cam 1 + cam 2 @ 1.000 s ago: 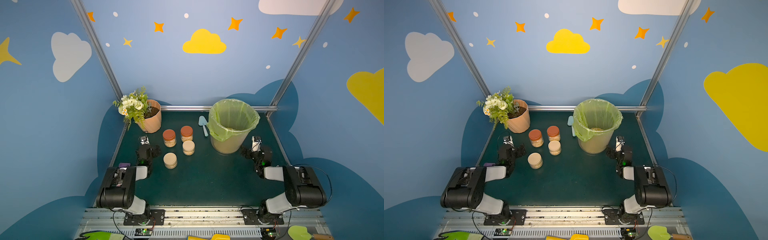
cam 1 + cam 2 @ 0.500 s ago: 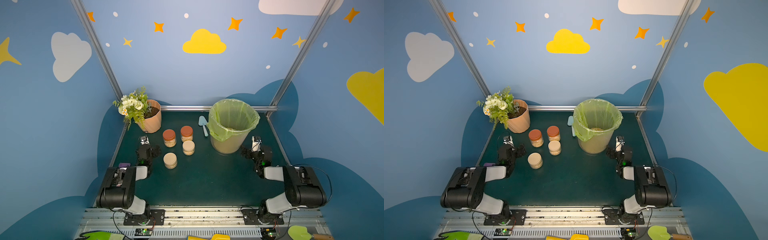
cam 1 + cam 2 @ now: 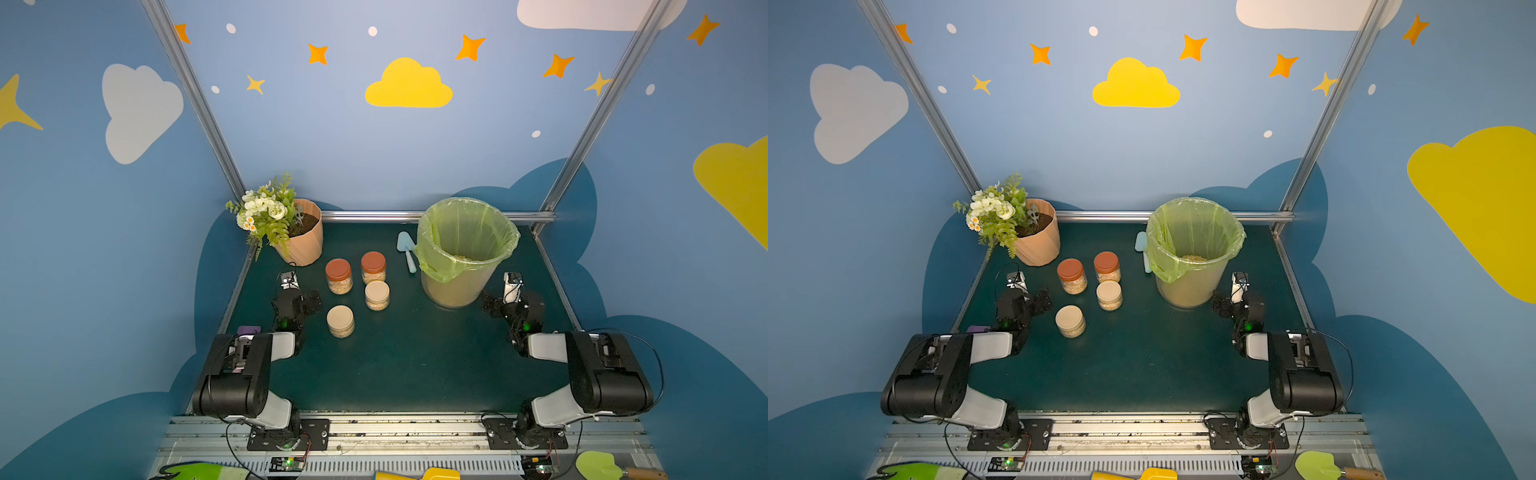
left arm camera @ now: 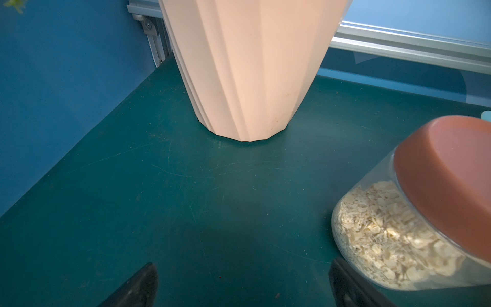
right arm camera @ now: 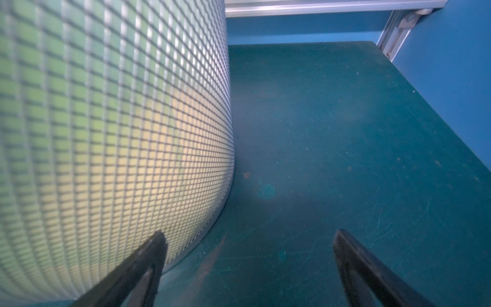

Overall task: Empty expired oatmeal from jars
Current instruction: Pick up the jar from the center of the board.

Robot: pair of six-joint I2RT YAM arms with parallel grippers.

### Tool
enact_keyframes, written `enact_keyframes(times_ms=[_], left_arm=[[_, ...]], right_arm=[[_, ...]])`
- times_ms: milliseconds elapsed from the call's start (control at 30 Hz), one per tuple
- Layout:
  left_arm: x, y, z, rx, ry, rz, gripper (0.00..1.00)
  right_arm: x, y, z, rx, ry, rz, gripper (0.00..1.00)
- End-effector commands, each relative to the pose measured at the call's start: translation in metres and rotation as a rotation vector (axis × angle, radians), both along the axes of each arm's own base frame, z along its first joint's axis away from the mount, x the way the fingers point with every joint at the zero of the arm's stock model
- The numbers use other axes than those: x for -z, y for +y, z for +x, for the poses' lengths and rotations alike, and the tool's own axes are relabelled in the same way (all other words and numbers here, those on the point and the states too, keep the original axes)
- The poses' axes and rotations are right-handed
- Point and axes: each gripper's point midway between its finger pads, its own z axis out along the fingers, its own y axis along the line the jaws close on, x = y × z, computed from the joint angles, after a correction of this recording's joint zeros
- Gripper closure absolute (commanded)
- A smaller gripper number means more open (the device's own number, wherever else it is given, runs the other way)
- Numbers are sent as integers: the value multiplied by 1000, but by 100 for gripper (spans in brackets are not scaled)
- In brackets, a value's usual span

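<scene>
— Where's the pale flaky oatmeal (image 4: 385, 234)?
— In four small clear lidded jars (image 3: 377, 296) on the dark green surface (image 3: 415, 365), near my left pincer (image 4: 243, 265). Both pincers gape, empty.
— Best start?
— I judge: grip the rust-lidded jar (image 4: 451, 172) low and upright, then my right pincer (image 5: 251, 235) unscrews.

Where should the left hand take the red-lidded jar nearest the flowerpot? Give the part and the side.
Grip the jar by its clear round wall under the lid, coming in level from the side of the open left hand. It stands upright, and that flank is free; another jar stands on its far side.
</scene>
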Motion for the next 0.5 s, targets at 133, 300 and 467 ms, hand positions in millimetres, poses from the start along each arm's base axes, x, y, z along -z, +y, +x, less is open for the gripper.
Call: enact_keyframes(times_ms=[133,300,467], left_arm=[[-3,0,3,1,-5,9,0],[-9,-5,4,24,3,19,0],[-33,2,-4,-29,-20,35,0]], right_arm=[[-7,0,4,-1,-20,-10,2],[-20,0,4,-2,2,-14,2],[-37,3,-3,-15,-11,-12,2]])
